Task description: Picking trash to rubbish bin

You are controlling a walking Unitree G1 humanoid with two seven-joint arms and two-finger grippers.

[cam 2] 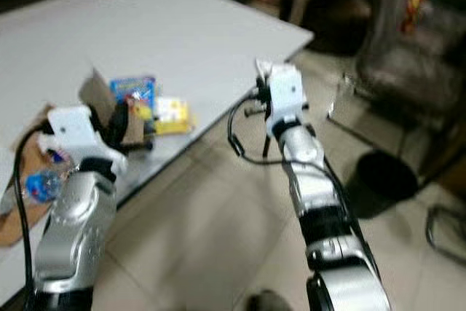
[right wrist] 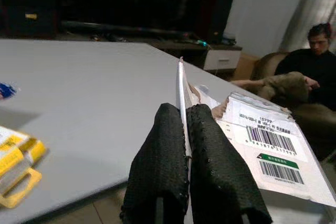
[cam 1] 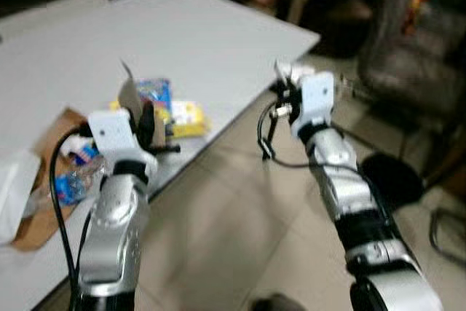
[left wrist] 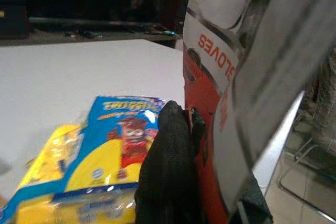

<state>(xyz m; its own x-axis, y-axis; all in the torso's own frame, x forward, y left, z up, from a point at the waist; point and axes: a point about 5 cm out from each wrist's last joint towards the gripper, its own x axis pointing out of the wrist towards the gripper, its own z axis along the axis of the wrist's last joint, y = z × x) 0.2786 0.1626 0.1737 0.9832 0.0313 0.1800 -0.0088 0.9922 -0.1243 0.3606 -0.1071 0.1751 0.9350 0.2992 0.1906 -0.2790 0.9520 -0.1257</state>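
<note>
Already both grippers pinch light, floppy trash by its edge: left gripper (left wrist: 181, 145) on glove packet (left wrist: 210, 77), right gripper (right wrist: 186, 145) on labelled envelope (right wrist: 262, 150).

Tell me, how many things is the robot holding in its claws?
2. The left gripper pinches a red-and-white glove packet above the table's edge. The right gripper pinches a white barcoded mailer out past the table's edge, over the floor.

The gloves box (left wrist: 247, 72) is cut off by the frame edge.
</note>
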